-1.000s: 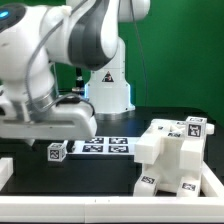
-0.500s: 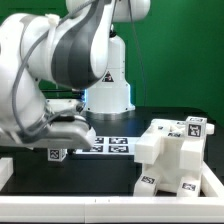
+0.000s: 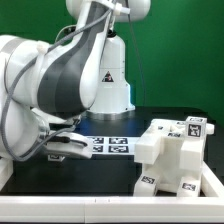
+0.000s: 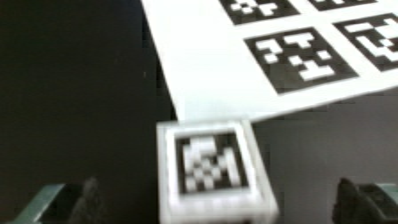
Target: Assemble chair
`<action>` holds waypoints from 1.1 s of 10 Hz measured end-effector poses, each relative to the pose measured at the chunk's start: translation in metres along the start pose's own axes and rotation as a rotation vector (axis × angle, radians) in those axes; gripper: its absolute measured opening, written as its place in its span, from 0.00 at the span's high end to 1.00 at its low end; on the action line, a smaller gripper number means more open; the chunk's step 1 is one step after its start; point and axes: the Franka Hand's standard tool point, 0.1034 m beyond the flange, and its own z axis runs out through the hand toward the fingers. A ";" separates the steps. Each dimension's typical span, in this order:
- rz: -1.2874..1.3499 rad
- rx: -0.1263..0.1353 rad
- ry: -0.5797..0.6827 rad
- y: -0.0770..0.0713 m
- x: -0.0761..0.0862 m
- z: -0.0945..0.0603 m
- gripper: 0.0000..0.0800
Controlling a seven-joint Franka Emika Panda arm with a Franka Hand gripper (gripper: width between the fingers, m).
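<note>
Assembly looked well along but unfinished. At the exterior view's left the gripper [image 4: 210, 205] hung wide open and empty over a loose tagged piece [image 4: 210, 163] beside the marker board [image 3: 110, 146]. At the right the blocky chair [image 3: 172, 152] stood joined, lacking that piece.

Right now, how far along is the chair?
Done: most parts look joined into one white block at the exterior view's right. In hand: nothing yet; the wrist view shows the fingers open on either side of a small tagged piece beside the marker board, not touching it. Left: grasp that piece and fit it to the block. Whether other loose parts remain, I cannot tell.
</note>
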 end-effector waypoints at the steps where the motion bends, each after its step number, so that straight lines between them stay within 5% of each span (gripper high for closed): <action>1: 0.001 -0.002 -0.005 0.000 0.001 0.003 0.19; 3: 0.001 -0.001 -0.004 0.000 0.002 0.002 0.24; 5: 0.002 0.000 -0.004 0.001 0.002 0.003 0.58; 7: 0.001 -0.003 0.004 -0.001 0.001 0.001 0.65; 9: -0.031 -0.009 0.073 -0.025 -0.026 -0.019 0.65; 11: -0.107 -0.026 0.290 -0.061 -0.060 -0.044 0.65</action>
